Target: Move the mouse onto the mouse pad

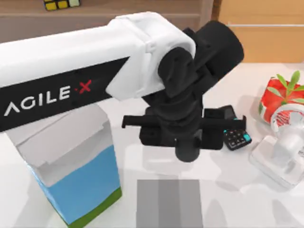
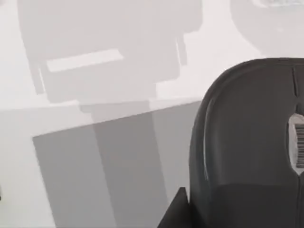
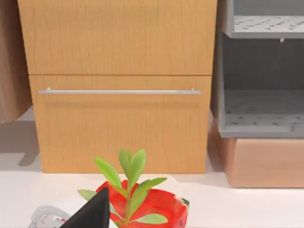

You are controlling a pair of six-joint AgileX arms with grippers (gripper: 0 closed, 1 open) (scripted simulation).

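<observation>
A blue-and-white carton (image 1: 71, 166) with a green base stands on the white worktop (image 1: 128, 161) at its left, and a black calculator (image 1: 235, 135) with teal buttons lies right of centre. At the right a red pot (image 1: 278, 97) holds a green plant (image 3: 128, 183), with a clear stand (image 1: 280, 156) just in front of it. Behind them stand a wooden drawer cabinet (image 3: 118, 85) and a grey rack (image 3: 261, 71), and a yellow cube (image 1: 61, 4) sits on a shelf at the far left.

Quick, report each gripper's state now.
Left gripper: holding the mouse above the table, just short of the mouse pad.
Right gripper: parked at the table's right by the red plant pot; cannot be told.
</observation>
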